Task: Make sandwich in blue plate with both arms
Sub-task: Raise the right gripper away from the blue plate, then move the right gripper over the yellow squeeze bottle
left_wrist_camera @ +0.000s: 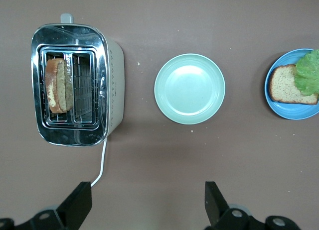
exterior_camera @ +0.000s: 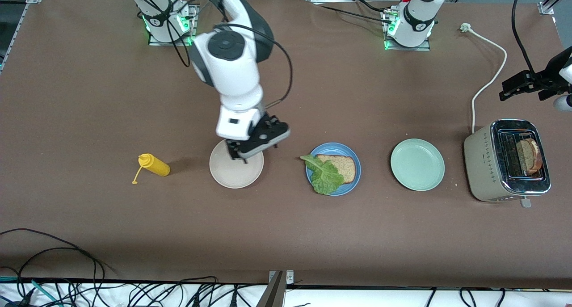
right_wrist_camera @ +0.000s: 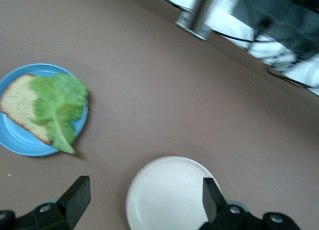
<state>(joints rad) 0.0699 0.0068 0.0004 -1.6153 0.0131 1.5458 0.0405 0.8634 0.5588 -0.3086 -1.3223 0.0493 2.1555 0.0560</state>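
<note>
Yellow squeeze bottle [exterior_camera: 155,165]: lying toward the right arm's end of the table. Off-white plate [exterior_camera: 236,173]: directly below the right gripper [exterior_camera: 237,157], whose fingers are spread and empty. Blue plate [exterior_camera: 351,156]: beside that gripper, carrying one bread slice [exterior_camera: 343,166] partly covered by a lettuce leaf [exterior_camera: 325,176]. Mint-green plate [exterior_camera: 417,164]: next along. Toaster [exterior_camera: 478,164]: holds a second bread slice [exterior_camera: 529,156]. Left gripper [exterior_camera: 514,87]: fingers apart, empty, over bare table beside the toaster's white cord [exterior_camera: 489,80].

White arms [exterior_camera: 234,74], black joint caps, looping black cables, green base lights, black two-finger hands.
</note>
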